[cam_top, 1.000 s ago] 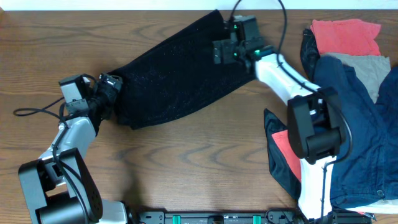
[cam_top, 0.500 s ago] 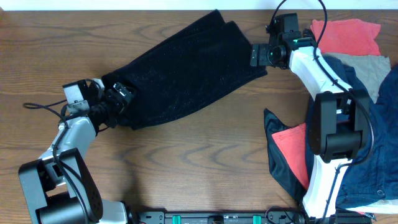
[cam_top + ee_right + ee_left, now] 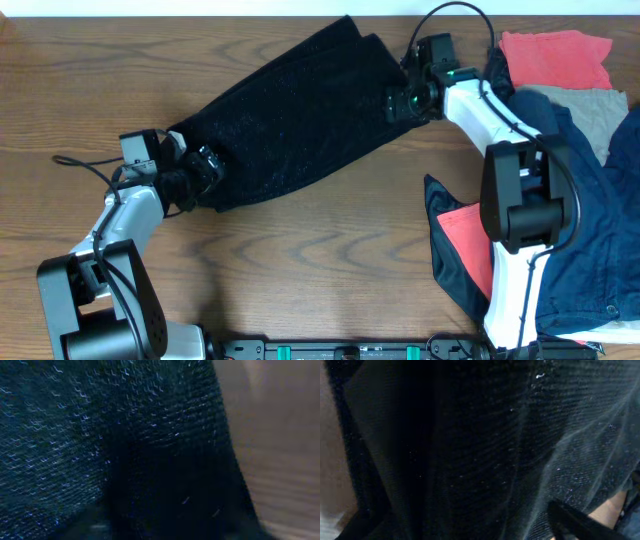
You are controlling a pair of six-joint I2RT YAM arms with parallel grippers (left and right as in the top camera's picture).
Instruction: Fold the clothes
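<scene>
Piling right of black garment (image 3: 290,120): red cloth (image 3: 555,58), navy garment (image 3: 585,220).

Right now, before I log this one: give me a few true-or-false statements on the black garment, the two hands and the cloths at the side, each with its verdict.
1. The black garment lies diagonally on the table, low at the left and high at the right in the overhead view. True.
2. The left hand is at the garment's lower-left end. True.
3. The right hand is over the red cloth in the top right corner. False: it is at the garment's upper-right end, and that cloth lies apart, further right.
4. The garment is folded into a small square. False: it lies as a long band between the two hands.
5. Both wrist views show mostly dark fabric. True.
</scene>
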